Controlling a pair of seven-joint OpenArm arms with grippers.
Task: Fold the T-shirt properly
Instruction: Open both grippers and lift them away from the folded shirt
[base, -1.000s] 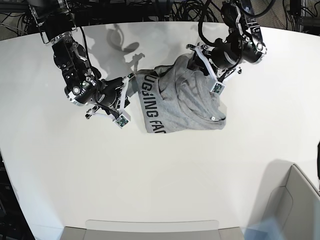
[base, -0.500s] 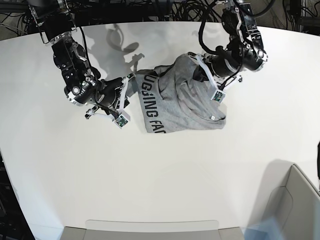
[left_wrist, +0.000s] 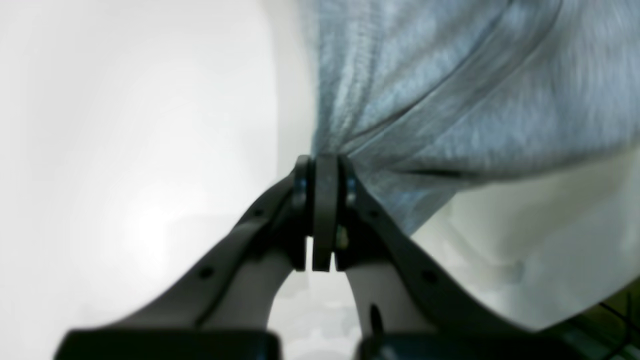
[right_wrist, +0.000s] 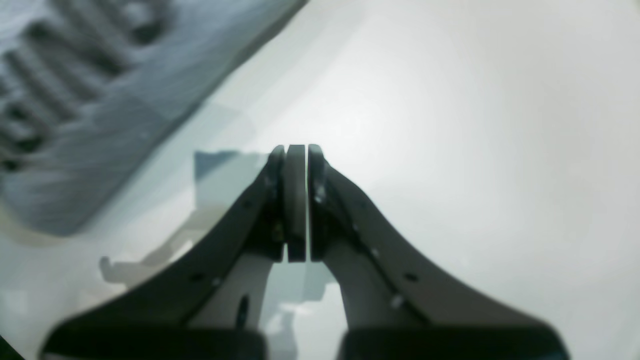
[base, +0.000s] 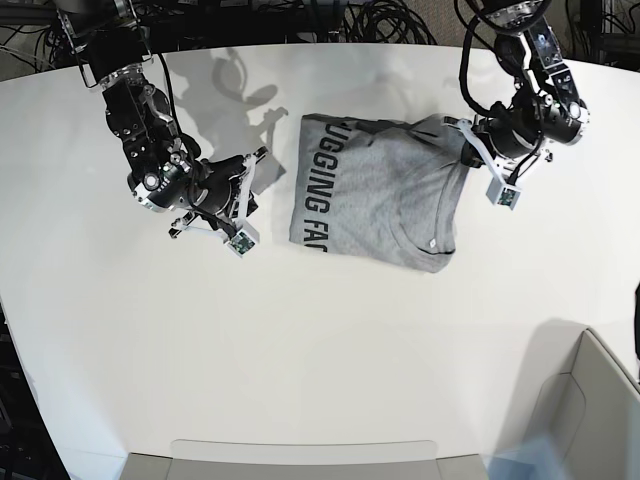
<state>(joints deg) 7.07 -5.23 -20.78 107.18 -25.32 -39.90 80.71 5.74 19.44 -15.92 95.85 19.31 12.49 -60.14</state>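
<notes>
The heather-grey T-shirt (base: 375, 195) lies partly folded mid-table, dark lettering along its left edge. My left gripper (base: 462, 138) is at the shirt's upper right edge. In the left wrist view it (left_wrist: 320, 167) is shut on a bunched fold of the grey T-shirt (left_wrist: 450, 95), lifted off the table. My right gripper (base: 260, 160) hangs above the white table just left of the shirt, apart from it. In the right wrist view it (right_wrist: 296, 150) is shut and empty, with the T-shirt's lettered edge (right_wrist: 75, 100) at the upper left.
A grey bin (base: 600, 400) stands at the front right corner and a grey tray edge (base: 300, 458) lies along the front. Cables and arm bases line the table's back edge (base: 330, 20).
My left gripper has moved right with the shirt fabric, pulling the shirt flatter and away from my right gripper. The right arm has hardly moved.
</notes>
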